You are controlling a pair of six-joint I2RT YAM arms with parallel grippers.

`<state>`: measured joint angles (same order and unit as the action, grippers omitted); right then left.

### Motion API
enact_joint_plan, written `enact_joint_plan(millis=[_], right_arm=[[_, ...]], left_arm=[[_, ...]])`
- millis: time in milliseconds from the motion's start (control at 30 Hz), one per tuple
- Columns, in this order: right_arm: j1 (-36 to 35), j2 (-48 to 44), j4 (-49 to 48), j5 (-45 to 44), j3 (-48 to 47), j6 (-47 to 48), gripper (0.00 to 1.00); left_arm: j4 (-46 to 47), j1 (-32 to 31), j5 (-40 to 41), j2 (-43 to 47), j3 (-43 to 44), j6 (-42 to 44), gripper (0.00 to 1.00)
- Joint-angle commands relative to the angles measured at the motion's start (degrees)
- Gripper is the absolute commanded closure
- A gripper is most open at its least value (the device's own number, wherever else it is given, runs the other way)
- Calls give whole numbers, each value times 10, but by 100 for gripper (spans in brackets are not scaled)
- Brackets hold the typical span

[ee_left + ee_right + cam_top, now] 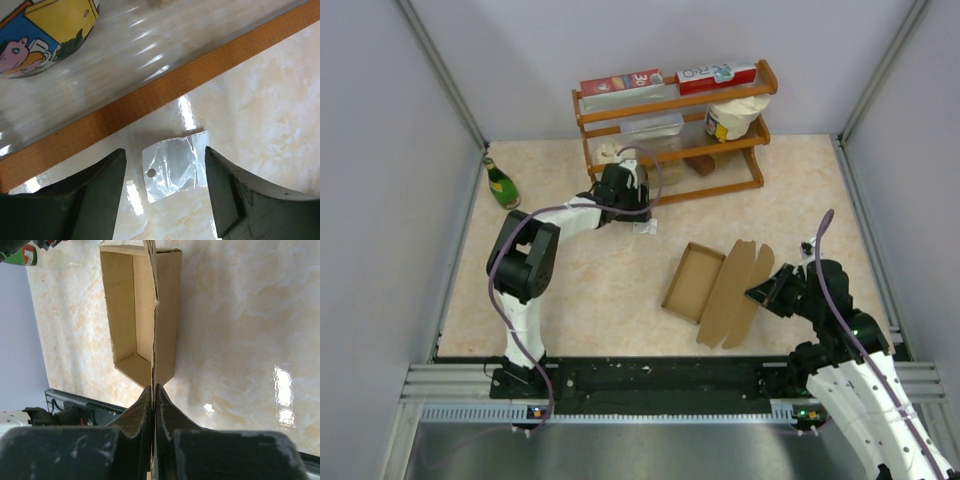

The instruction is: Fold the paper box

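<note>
Found on the right half of the surface (590, 290): the paper box (705, 285), brown and unprinted, close in front of the right arm and well apart from the left one. Half made already, judging by its shape: an open tray (125, 315) resting flat, plus a broad lid panel (735, 290) joined along the tray's right long side, raised off the surface and leaning toward the right arm. Long axis running from the near edge toward the wooden rack (670, 103), slightly slanted.

Clamped by the right fingers (132, 422), pressed fully together on the panel's free edge, roughly midway along its length. Seen edge-on from the right wrist, as a thin cardboard line rising straight from the fingertips, with the tray just to its left. So: box to the left of the grip, panel between fingers and tray.

Likely calls for swinging the pinched edge leftward, across the long axis, over the tray. Some risk of dragging the light tray along, with nothing bracing it.

Far from all this, by the foot of the rack: left fingers (95, 200) spread wide, either side of a small clear plastic bag (172, 170) lying flat on the surface, not visibly touching it. Plainly the nearer arm for the fold: the right.
</note>
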<state>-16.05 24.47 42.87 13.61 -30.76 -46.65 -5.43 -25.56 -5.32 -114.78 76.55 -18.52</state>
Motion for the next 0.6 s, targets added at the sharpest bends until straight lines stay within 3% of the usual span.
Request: enact_joint_plan(millis=[0, 333, 567], right_arm=[[5, -8, -14, 5, 4, -5, 100], [5, -2, -21, 6, 4, -3, 100], [4, -2, -22, 5, 7, -5, 100]], left_arm=[[-78, 2, -29, -8, -38, -12, 34], [-69, 2, -49, -18, -43, -13, 43], [-65, 2, -58, -13, -47, -13, 61]])
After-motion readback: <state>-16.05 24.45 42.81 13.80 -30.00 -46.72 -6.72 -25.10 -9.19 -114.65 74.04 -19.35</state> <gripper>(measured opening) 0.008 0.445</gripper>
